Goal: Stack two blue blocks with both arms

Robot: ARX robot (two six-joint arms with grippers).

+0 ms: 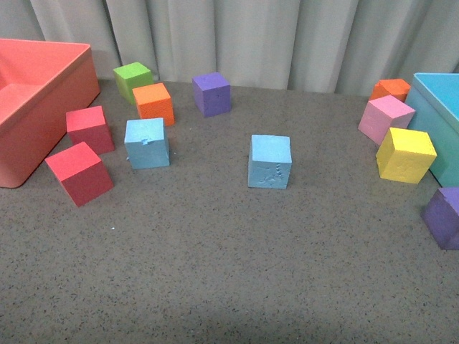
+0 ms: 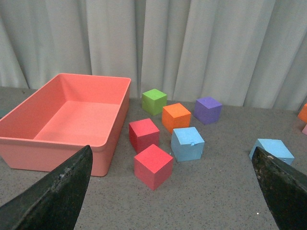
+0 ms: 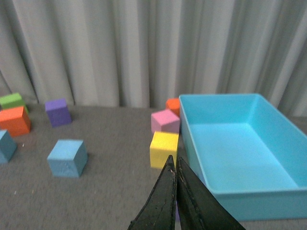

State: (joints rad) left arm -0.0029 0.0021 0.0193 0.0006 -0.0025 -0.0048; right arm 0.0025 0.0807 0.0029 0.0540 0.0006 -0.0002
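Observation:
Two sky-blue cubes sit apart on the grey table. The one with a squiggly mark (image 1: 270, 161) is near the middle; it also shows in the right wrist view (image 3: 67, 157) and the left wrist view (image 2: 271, 149). The one with a small notch (image 1: 147, 143) is to its left, next to the red cubes, and shows in the left wrist view (image 2: 187, 143). Neither arm shows in the front view. My left gripper (image 2: 172, 191) is open and empty, above the table short of the cubes. My right gripper (image 3: 173, 165) is shut and empty, near the teal bin (image 3: 268, 191).
A coral bin (image 1: 68, 93) stands at the left, with two red cubes (image 1: 79, 172), an orange cube (image 1: 153, 103), a green cube (image 1: 133, 77) and a purple cube (image 1: 211, 93) nearby. At the right are pink (image 1: 385, 118), yellow (image 1: 405, 154), orange and purple (image 1: 445, 217) cubes.

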